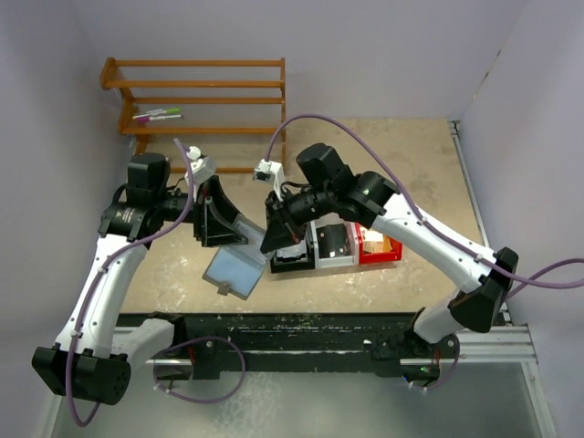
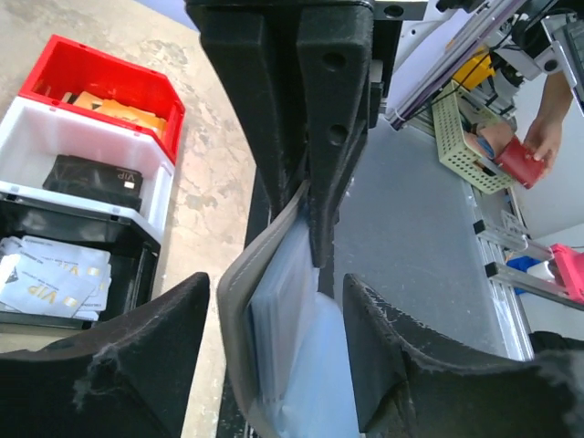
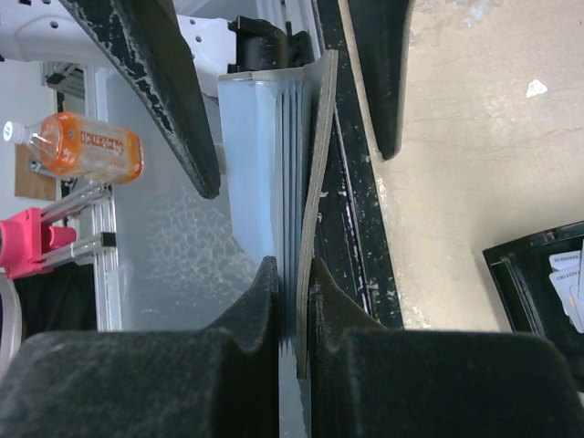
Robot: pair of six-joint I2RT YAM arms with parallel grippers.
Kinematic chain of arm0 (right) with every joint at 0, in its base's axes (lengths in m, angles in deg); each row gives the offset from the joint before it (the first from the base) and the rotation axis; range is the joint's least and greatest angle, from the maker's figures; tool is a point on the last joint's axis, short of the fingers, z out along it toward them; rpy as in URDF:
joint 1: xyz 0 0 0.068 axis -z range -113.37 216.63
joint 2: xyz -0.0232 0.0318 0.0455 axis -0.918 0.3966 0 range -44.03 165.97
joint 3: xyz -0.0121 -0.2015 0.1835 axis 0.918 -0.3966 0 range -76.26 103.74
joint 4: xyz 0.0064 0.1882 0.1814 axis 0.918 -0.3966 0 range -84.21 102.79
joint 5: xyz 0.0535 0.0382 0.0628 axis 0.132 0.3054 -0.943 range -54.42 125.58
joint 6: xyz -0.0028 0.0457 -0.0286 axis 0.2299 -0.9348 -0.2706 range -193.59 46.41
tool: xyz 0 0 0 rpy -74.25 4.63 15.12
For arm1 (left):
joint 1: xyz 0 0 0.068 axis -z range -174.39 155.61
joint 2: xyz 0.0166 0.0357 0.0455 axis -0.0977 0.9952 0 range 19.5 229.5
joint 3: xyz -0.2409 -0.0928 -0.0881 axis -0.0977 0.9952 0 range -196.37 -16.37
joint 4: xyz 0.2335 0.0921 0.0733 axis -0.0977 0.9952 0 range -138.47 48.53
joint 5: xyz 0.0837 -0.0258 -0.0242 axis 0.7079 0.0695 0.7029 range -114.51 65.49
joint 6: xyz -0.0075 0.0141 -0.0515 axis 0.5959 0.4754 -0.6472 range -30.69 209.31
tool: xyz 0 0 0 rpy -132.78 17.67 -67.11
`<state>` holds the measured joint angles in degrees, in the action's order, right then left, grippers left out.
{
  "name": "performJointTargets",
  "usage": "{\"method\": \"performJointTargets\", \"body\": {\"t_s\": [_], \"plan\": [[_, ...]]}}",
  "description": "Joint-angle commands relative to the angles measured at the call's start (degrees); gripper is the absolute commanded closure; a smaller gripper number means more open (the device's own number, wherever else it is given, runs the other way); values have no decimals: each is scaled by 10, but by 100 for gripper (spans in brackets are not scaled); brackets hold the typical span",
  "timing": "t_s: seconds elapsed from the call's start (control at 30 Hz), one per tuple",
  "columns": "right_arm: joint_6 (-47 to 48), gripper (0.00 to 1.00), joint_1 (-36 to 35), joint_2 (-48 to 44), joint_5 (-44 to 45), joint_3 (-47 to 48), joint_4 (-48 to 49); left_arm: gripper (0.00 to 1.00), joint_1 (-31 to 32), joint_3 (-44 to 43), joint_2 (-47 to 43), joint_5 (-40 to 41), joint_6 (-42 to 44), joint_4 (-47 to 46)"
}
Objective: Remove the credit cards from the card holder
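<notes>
The blue-grey card holder (image 1: 235, 267) hangs open above the table, its clear sleeves fanned out. My right gripper (image 3: 293, 266) is shut on the holder's cover and sleeves (image 3: 274, 164); it also shows in the top view (image 1: 274, 239). My left gripper (image 2: 274, 287) is open, its fingers (image 2: 137, 365) wide apart on either side of the holder (image 2: 274, 310) without pinching it. A tan-gold card (image 2: 114, 109) lies in the red bin, a black card (image 2: 91, 178) in the white bin, and pale silvery cards (image 2: 50, 278) in the black bin. I cannot tell if any card is in the sleeves.
The black bin (image 1: 294, 265), white bin (image 1: 318, 245) and red bin (image 1: 376, 256) stand in a row just right of the holder. A wooden rack (image 1: 201, 100) with markers stands at the back left. A black strip (image 1: 301, 324) runs along the near edge. Walls close in on both sides.
</notes>
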<state>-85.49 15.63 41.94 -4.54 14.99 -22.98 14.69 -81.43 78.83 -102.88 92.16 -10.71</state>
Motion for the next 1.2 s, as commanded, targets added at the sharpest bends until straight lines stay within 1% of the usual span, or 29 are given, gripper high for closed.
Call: {"method": "performJointTargets", "body": {"t_s": [0.0,0.03,0.07,0.1,0.13,0.2,0.23,0.3,0.37,0.4,0.43,0.47,0.5,0.53,0.57,0.6,0.67,0.73,0.77,0.8,0.83,0.9,0.93,0.97,1.0,1.03,1.07,1.13,1.17], "plan": [[15,100,-3,4,-27,43,7,45,1,5,-7,-35,41,25],[14,100,-3,5,-25,45,11,54,1,6,-6,-33,43,25],[12,100,-2,4,-19,44,17,59,1,6,-5,-33,43,26],[6,99,-2,0,-16,40,29,67,1,5,-4,-30,43,25],[-7,94,-2,-6,-14,33,48,74,1,4,-3,-28,41,23],[-40,71,-2,-29,-11,7,77,87,1,3,-5,-19,24,6],[-77,63,-2,-45,-3,-18,122,90,1,4,-8,-12,5,-12],[-143,45,-2,-88,46,-83,224,94,1,6,-16,3,-46,-56],[-216,36,-2,-136,74,-181,353,96,1,19,-30,12,-116,-122],[-253,34,-2,-158,98,-215,443,97,1,28,-37,18,-160,-166],[-292,33,-3,-181,112,-278,522,99,1,38,-45,23,-204,-207],[-332,32,-3,-201,127,-320,604,100,1,46,-52,31,-258,-250],[-366,32,-3,-220,147,-373,698,100,1,52,-58,38,-294,-295],[-403,33,-3,-232,163,-410,757,100,1,58,-61,45,-326,-322],[-418,33,-4,-237,174,-441,815,100,1,62,-63,52,-355,-345],[-439,33,-4,-238,181,-461,854,100,1,64,-63,58,-380,-365],[-464,34,-5,-228,182,-479,902,100,1,73,-64,69,-430,-404],[-475,36,-10,-212,176,-479,927,100,1,84,-68,82,-469,-431],[-480,38,-14,-205,176,-479,938,100,1,87,-70,88,-482,-442],[-481,41,-16,-196,175,-476,946,100,1,91,-71,90,-500,-454],[-482,47,-17,-193,174,-474,950,100,1,94,-72,90,-510,-463],[-480,63,-17,-190,172,-469,949,100,1,98,-73,83,-515,-467],[-475,74,-17,-193,167,-465,935,96,1,98,-74,78,-510,-463],[-467,85,-17,-199,153,-459,902,86,1,98,-74,71,-498,-453],[-465,97,-17,-204,137,-447,866,74,1,94,-75,65,-476,-431],[-446,100,-16,-212,129,-433,813,62,1,87,-72,58,-447,-390],[-412,100,-16,-218,120,-409,737,52,1,78,-71,52,-410,-357],[-332,100,-15,-212,79,-349,593,41,1,51,-66,38,-329,-287],[-296,100,-16,-198,50,-304,514,36,1,40,-64,27,-289,-255]]}}
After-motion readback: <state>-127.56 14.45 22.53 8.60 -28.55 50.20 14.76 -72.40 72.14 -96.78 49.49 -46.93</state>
